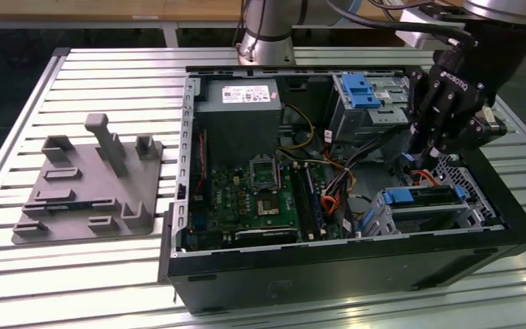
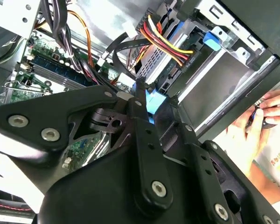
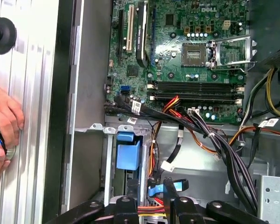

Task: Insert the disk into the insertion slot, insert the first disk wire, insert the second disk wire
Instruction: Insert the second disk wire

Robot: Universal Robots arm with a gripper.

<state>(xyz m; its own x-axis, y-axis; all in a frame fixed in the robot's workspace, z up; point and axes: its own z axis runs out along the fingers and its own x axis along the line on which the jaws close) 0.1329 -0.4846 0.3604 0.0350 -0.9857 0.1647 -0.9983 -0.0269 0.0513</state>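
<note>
Gripper near blue-framed disk

disk: silver, blue-framed, flat inside the insertion slot
insertion slot: perforated cage in a corner of the computer case
blue disk wire: at the gripper fingertips, not yet held

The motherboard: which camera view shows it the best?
The first wrist view: the motherboard lies face-on, its processor socket and memory slots plain. The exterior view shows it slanted inside the open case. In the second wrist view, cables and the gripper cover most of it.
</note>
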